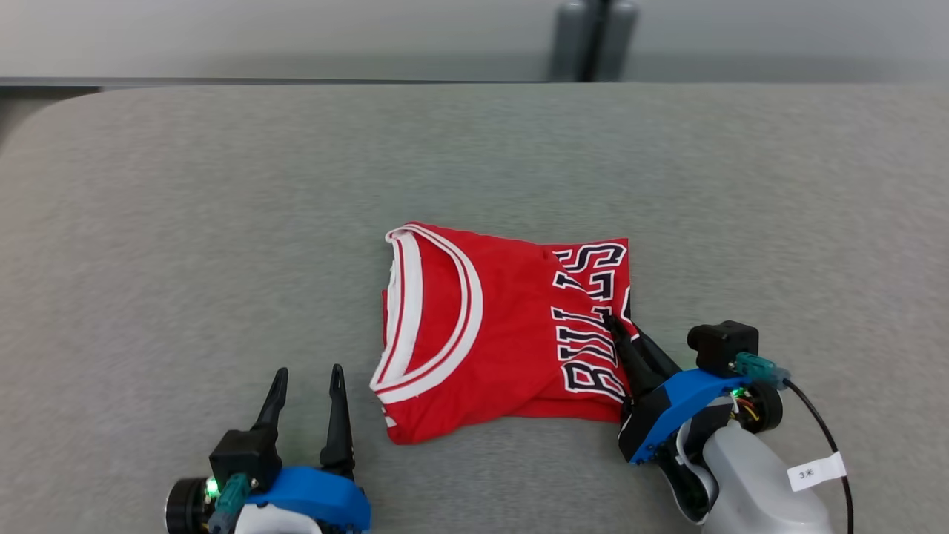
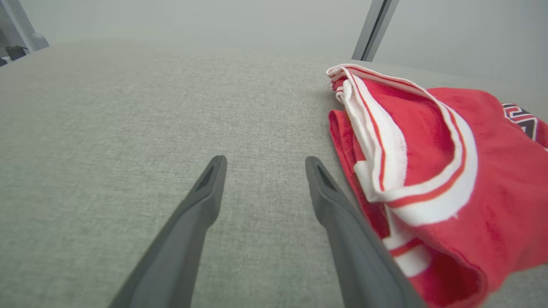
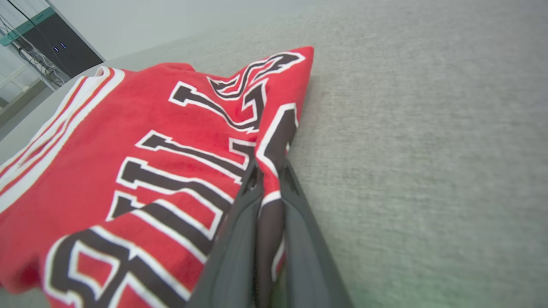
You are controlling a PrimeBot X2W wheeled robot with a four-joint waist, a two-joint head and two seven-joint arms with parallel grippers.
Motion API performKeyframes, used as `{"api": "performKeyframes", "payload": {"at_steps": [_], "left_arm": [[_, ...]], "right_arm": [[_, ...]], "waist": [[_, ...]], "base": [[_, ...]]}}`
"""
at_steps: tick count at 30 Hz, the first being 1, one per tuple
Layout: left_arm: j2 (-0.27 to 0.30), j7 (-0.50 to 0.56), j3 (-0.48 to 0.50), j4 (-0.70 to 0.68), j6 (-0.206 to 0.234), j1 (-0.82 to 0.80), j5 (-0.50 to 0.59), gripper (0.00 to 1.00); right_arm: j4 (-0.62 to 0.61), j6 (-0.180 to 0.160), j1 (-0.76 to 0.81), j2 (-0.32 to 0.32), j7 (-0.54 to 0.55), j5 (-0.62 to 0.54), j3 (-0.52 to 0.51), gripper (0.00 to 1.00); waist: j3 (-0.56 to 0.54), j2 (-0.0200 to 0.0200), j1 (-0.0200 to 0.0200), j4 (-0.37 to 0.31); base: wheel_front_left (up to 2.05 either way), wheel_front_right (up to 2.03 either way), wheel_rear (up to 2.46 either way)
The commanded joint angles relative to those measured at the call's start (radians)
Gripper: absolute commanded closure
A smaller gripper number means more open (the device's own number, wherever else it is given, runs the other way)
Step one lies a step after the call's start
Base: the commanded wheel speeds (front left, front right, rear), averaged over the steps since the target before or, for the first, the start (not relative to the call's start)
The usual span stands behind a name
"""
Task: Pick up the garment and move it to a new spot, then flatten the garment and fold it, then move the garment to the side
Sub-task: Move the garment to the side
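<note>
The folded red jersey lies near the middle of the grey table. In the head view it is a little longer left to right, with its white-trimmed opening facing left and the lettering running along its right edge. The right gripper is pressed together on that right edge, pinching a fold of cloth, while the left gripper sits spread just beside the jersey's near left corner.
</note>
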Motion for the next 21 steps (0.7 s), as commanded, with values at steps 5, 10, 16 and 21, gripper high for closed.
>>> {"api": "performKeyframes", "payload": {"at_steps": [5, 10, 16, 21], "left_arm": [[0.000, -0.002, -0.001, -0.007, -0.031, -0.054, 0.037, 0.00], [0.000, -0.002, -0.004, 0.005, -0.053, -0.086, 0.058, 0.00], [0.001, -0.002, -0.017, 0.016, -0.066, -0.100, 0.058, 0.00], [0.001, -0.002, -0.023, 0.027, -0.067, -0.100, 0.057, 0.00]], "right_arm": [[-0.017, -0.005, 0.059, -0.030, 0.001, 0.014, -0.042, 1.00], [-0.061, -0.005, 0.098, -0.026, 0.001, 0.014, -0.048, 1.00], [-0.106, -0.003, 0.130, -0.031, -0.001, 0.016, -0.054, 1.00], [-0.132, -0.003, 0.116, -0.056, -0.002, -0.001, -0.047, 1.00]], "waist": [[-0.040, 0.0000, -0.0001, -0.214], [-0.047, 0.0000, -0.0001, -0.388], [-0.048, 0.0000, -0.0001, -0.525], [-0.041, 0.0000, -0.0001, -0.568]], "base": [[0.00, 0.00, 0.00], [0.00, 0.00, 0.00], [0.00, 0.00, 0.00], [0.00, 0.00, 0.00]]}}
